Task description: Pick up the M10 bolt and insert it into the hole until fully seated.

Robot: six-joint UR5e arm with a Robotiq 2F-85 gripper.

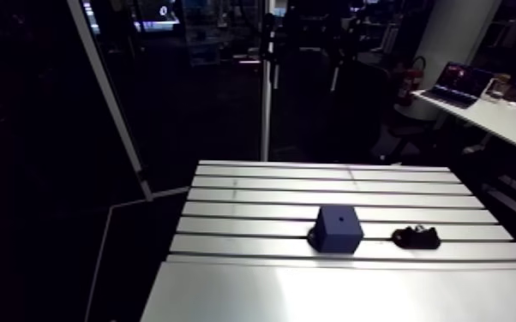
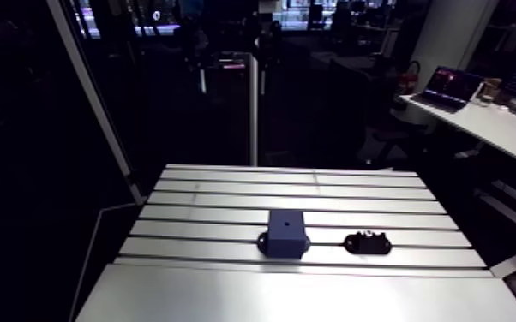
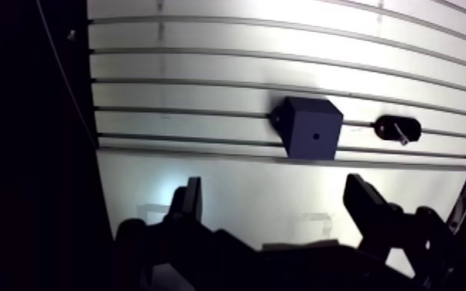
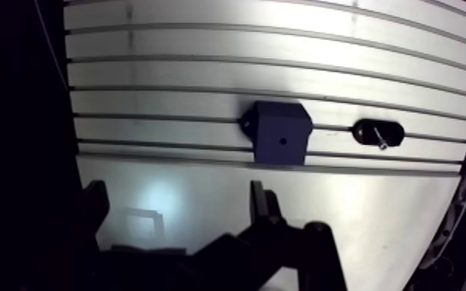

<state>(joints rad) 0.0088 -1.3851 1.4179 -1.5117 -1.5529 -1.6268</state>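
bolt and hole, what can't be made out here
Bolt: the wrist view shows only a pale sliver on the dark holder; head and thread are too small to tell. In the arm view it is lost against the holder.
Hole: a tiny dot on the block; its depth is hidden in shadow.
Gripper: open in the wrist view, at the top edge in the arm view.

No legible text, label, brand or number — none on blue block (image 1: 339, 228), none on table (image 1: 313, 184).
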